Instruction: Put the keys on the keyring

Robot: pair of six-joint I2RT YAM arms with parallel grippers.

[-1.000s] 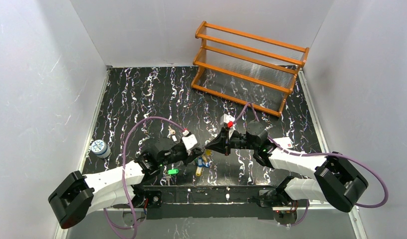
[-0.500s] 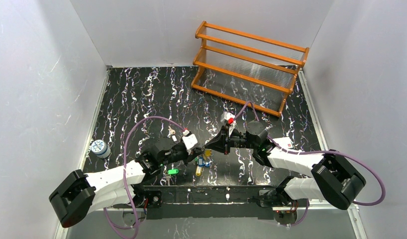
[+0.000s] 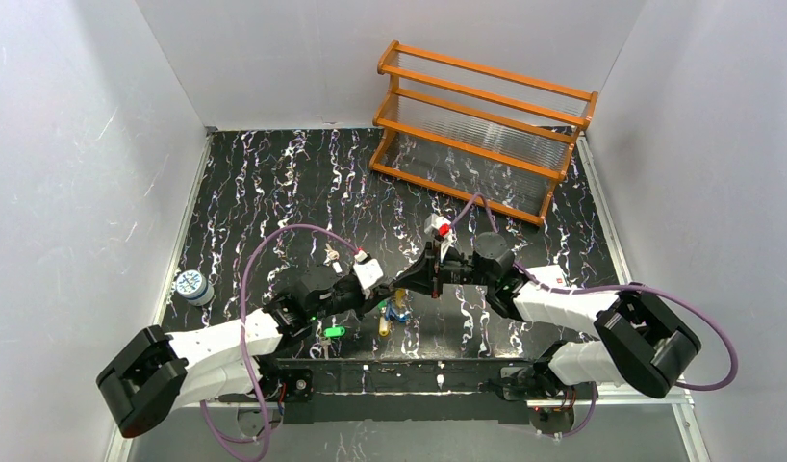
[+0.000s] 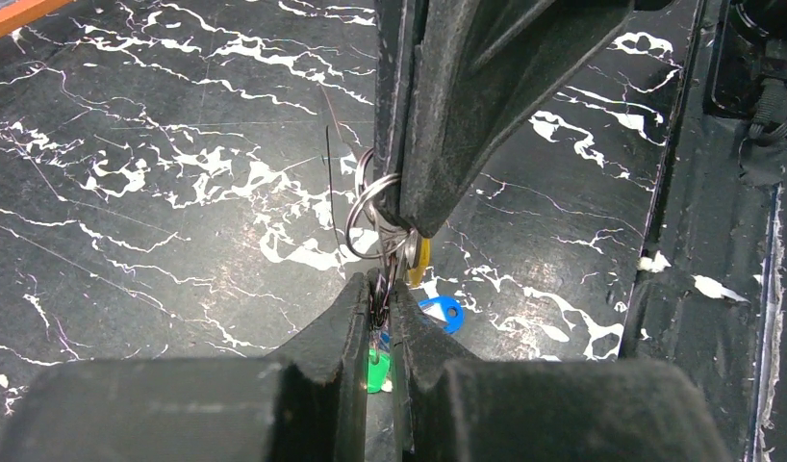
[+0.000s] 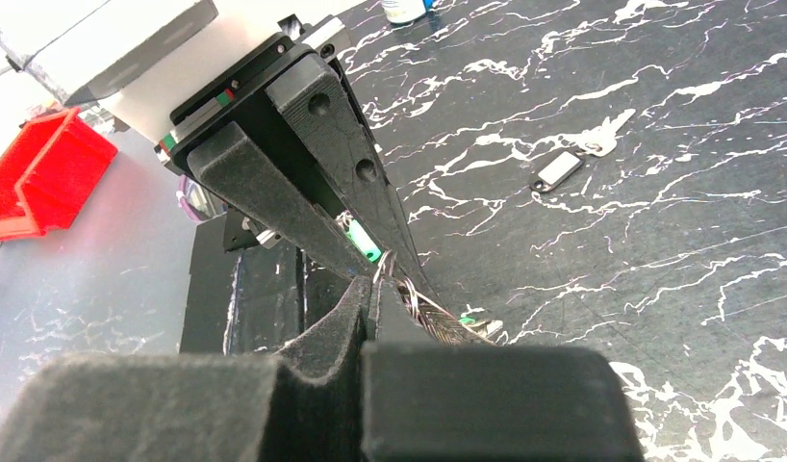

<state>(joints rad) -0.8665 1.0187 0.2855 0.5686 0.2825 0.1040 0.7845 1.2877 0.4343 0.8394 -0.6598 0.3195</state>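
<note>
Overhead, above the table [image 3: 274, 183], my left gripper [image 3: 375, 289] and right gripper [image 3: 402, 281] just meet. Left wrist shows the right clamped on the keyring [image 4: 368, 207], yellow key [image 4: 420, 262] dangling; right wrist shows the left pinching the bunch's metal rings.

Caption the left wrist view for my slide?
Right gripper pinches the keyring, a yellow key dangling; left gripper below holds the bunch's metal rings; blue key hanging from the bunch.
</note>
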